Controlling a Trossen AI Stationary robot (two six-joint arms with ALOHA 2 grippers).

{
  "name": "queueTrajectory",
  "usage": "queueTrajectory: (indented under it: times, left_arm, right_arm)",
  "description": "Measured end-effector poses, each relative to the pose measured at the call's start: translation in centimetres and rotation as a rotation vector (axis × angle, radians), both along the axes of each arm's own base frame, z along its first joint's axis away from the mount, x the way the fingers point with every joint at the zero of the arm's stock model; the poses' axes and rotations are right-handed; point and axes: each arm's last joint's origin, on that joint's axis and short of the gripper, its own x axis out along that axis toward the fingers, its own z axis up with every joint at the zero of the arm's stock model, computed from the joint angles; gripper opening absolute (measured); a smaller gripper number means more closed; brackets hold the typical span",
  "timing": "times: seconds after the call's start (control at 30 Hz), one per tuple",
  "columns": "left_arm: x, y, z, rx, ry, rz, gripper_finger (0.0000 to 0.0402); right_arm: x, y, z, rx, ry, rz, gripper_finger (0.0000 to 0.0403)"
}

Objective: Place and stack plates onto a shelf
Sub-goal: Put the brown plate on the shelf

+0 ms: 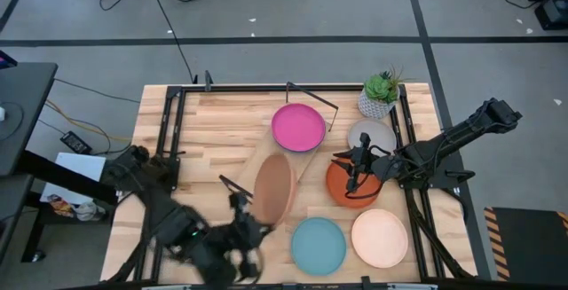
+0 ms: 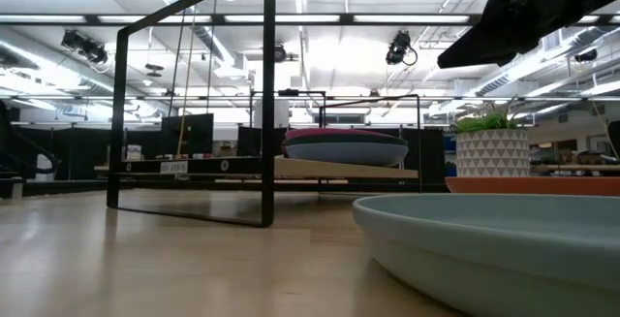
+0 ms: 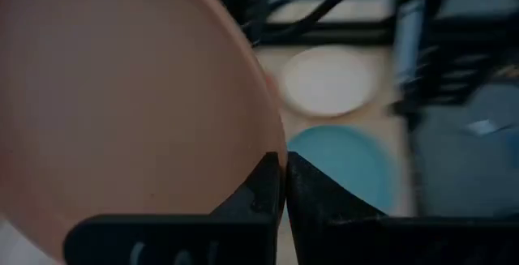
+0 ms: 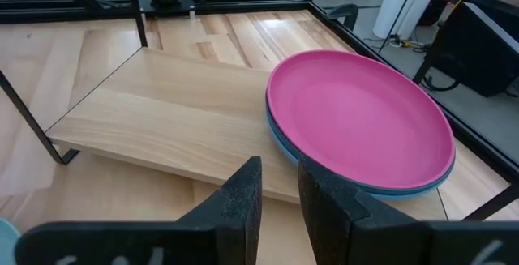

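- Left hand (image 3: pixel 283 185) at the near-left part of the surface (image 1: pixel 204 126), fingers clamped on the rim of a tan plate (image 1: pixel 273 189); the plate is held tilted above the near end of the shelf (image 1: pixel 257 161).
- Shelf lies diagonally mid-surface. Its far end carries a pink plate (image 1: pixel 298 127) stacked on a blue plate (image 4: pixel 284 147), edge just showing beneath.
- Right hand (image 1: pixel 355 173) hovers above an orange plate (image 1: pixel 342 190) at the right; fingers nearly together, nothing between them.
- Grey plate (image 1: pixel 372 135) just beyond the orange one, near a potted plant (image 1: pixel 380 95) at the far-right corner.
- Light teal plate (image 1: pixel 319 246) and cream plate (image 1: pixel 380 238) lie side by side at the near edge.
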Motion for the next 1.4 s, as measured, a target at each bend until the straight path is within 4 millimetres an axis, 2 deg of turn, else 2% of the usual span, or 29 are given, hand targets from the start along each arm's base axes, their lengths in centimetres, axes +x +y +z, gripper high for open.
queueTrajectory:
  times: [0.1,0.3,0.53,0.67,0.73,0.83,1.03,1.23,1.4]
  left_arm:
    - [1.8,3.0,-1.1,0.032,0.103,0.058,0.0017]
    - [5.5,9.3,-5.2,0.029,0.377,0.066,0.0017]
    - [7.9,17.1,-8.7,-0.227,0.525,0.174,0.0017]
    - [8.2,19.8,-10.1,-0.31,0.567,0.24,0.0018]
    - [8.1,20.4,-10.6,-0.359,0.596,0.247,0.0018]
    - [8.3,20.3,-11.1,-0.395,0.614,0.225,0.0018]
    - [8.4,18.4,-11.9,-0.424,0.681,0.111,0.0018]
    - [7.5,16.9,-12.0,-0.379,0.771,-0.003,0.0018]
    - [7.5,15.6,-12.0,-0.283,0.79,-0.178,0.0018]
  right_arm:
    - [0.0,0.0,0.0,0.018,-0.008,-0.007,0.0089]
    - [-0.2,0.1,-0.9,0.086,-0.006,0.03,0.0089]
    - [-0.3,0.1,-1.1,0.128,-0.008,0.025,0.0089]
    - [-0.3,0.1,-1.1,0.132,-0.011,0.024,0.0089]
    - [-0.3,0.1,-1.1,0.132,-0.01,0.024,0.0089]
    - [-0.3,0.1,-1.1,0.132,-0.009,0.023,0.0089]
    - [-0.3,0.1,-1.1,0.144,-0.014,0.018,0.0089]
    - [-0.3,0.1,-1.2,0.147,-0.01,0.018,0.0089]
    - [-0.3,0.1,-1.2,0.154,-0.004,0.033,0.0089]
